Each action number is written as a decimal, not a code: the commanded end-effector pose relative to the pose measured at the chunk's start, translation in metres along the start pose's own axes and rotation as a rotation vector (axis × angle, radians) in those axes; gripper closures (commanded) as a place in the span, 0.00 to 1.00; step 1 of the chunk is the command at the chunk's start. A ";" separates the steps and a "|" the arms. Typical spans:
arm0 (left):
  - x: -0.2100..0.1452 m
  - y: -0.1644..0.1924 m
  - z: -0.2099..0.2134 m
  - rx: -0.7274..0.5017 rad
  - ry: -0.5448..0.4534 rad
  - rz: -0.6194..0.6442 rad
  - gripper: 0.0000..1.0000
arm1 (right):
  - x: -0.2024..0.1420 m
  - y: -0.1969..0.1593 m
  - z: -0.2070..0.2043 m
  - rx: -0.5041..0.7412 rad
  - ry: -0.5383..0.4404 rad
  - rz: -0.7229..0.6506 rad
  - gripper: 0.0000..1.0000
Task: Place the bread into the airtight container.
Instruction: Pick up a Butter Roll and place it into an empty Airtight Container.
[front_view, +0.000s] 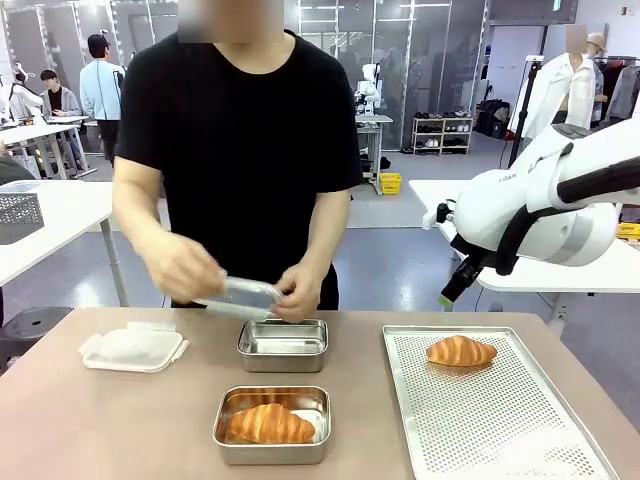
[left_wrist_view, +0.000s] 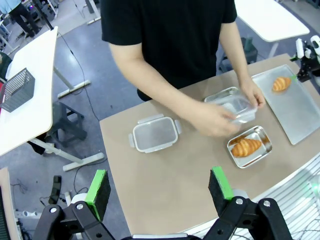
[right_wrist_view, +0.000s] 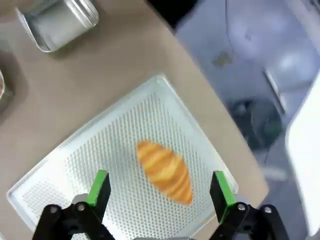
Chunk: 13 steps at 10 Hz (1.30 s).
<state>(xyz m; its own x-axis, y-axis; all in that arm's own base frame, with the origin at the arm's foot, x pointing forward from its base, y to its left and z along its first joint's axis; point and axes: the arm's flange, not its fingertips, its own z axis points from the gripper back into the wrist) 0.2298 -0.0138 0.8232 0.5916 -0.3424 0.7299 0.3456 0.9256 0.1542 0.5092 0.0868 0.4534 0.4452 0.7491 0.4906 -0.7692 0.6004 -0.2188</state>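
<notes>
On the desk (front_view: 120, 420), two steel containers are set one behind the other near the middle, close together but apart. The near container (front_view: 271, 455) is open, and a first croissant (front_view: 268, 424) is seen lying inside it, stretched along its length. The far container (front_view: 283, 362) is open and nothing is seen inside it. Just above its far rim a held lid (front_view: 245, 293), clear and with clips, is gripped at both ends by the person's right hand (front_view: 185, 268) and left hand (front_view: 297, 295). A loose lid (front_view: 133, 349) of the same kind is laid flat on the desk toward the robot's left, well apart from both containers. Toward the robot's right a perforated metal tray (front_view: 490, 420) is placed, and a second croissant (front_view: 460, 351) is found near its far edge, resting on the mesh and touched by nothing. The right arm (front_view: 540, 200) is raised above and beyond the tray. In the right wrist view the right gripper (right_wrist_view: 160, 182) is shown with its jaws spread wide, poised over the tray with nothing held, and the second croissant is framed between its green pads, well below them. In the left wrist view the left gripper (left_wrist_view: 159, 182) is likewise seen spread wide and empty, held high above the near edge of the desk, with the loose lid, both containers and the person's hands in sight beyond it.
</notes>
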 end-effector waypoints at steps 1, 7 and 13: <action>0.001 0.000 0.001 0.001 -0.001 -0.004 0.00 | -0.026 0.005 -0.001 0.185 -0.126 0.056 0.00; 0.001 0.000 0.001 0.001 -0.001 -0.004 0.00 | -0.237 -0.032 0.130 -0.239 -0.269 -0.524 0.00; 0.001 0.000 0.001 0.001 -0.001 -0.004 0.00 | -0.345 0.003 0.127 -0.313 -0.405 -0.681 0.00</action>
<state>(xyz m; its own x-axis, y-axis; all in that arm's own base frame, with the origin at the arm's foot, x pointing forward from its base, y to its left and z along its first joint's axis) 0.2298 -0.0138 0.8233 0.5913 -0.3425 0.7301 0.3460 0.9255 0.1540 0.3144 -0.2386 0.4190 0.5265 0.0256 0.8498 -0.1756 0.9813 0.0793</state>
